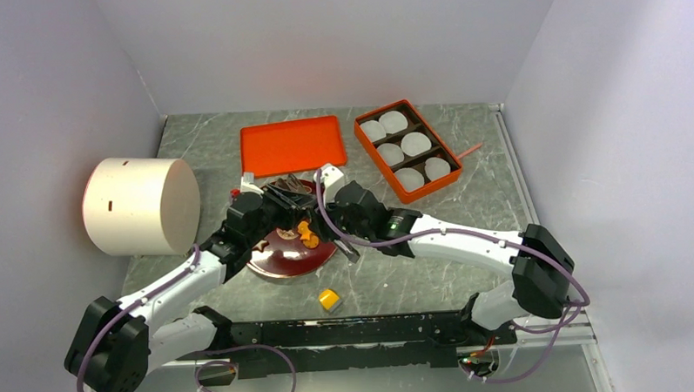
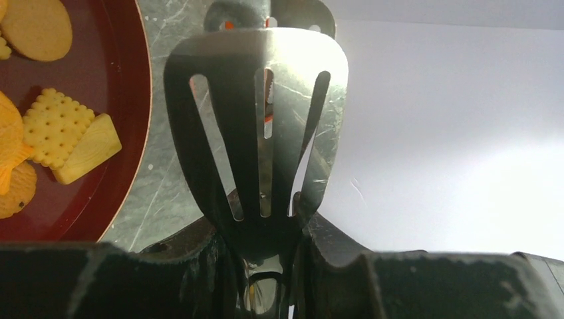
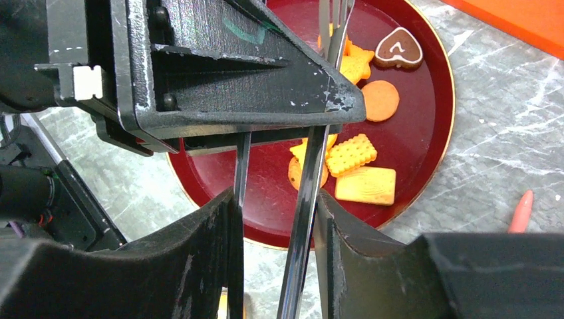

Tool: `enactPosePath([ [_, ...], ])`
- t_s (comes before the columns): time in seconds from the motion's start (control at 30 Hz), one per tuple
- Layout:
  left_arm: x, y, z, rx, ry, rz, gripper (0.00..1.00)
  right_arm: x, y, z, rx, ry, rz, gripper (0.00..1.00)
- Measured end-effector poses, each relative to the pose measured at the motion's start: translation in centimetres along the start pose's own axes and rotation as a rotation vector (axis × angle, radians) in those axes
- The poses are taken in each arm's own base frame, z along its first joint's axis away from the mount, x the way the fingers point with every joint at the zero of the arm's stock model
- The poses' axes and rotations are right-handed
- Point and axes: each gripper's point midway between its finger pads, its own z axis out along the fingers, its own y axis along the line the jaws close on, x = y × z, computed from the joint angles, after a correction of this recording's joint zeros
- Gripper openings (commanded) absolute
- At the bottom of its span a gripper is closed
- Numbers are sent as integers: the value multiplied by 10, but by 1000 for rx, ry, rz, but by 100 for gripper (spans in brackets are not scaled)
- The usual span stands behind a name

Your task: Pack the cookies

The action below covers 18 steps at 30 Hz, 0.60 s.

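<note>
Cookies (image 3: 362,169): small flat biscuits, mostly orange-yellow; square, round and star shapes, one brown heart; left pincer (image 2: 266,266) clamped on slotted metal tongs at their neck; right pincer (image 3: 276,226) narrow, pinching the same tongs (image 3: 304,199); cookies lie on dark red plate (image 3: 266,193), just beyond right pincer's tips, left of left pincer.

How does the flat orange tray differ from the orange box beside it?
The flat orange tray is undivided and bare; the orange box has dark dividers forming three cells, each with two white liners. The tray's edges run nearly level in the top view; the box is turned diagonally. Both are orange.
</note>
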Motion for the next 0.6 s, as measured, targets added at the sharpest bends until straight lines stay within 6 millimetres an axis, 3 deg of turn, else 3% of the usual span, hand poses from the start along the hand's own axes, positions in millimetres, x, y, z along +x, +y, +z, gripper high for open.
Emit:
enactPosePath([
  [0.6,5,-16,-4,82,31,21,5,-1,5,1,-16,17,36,49],
])
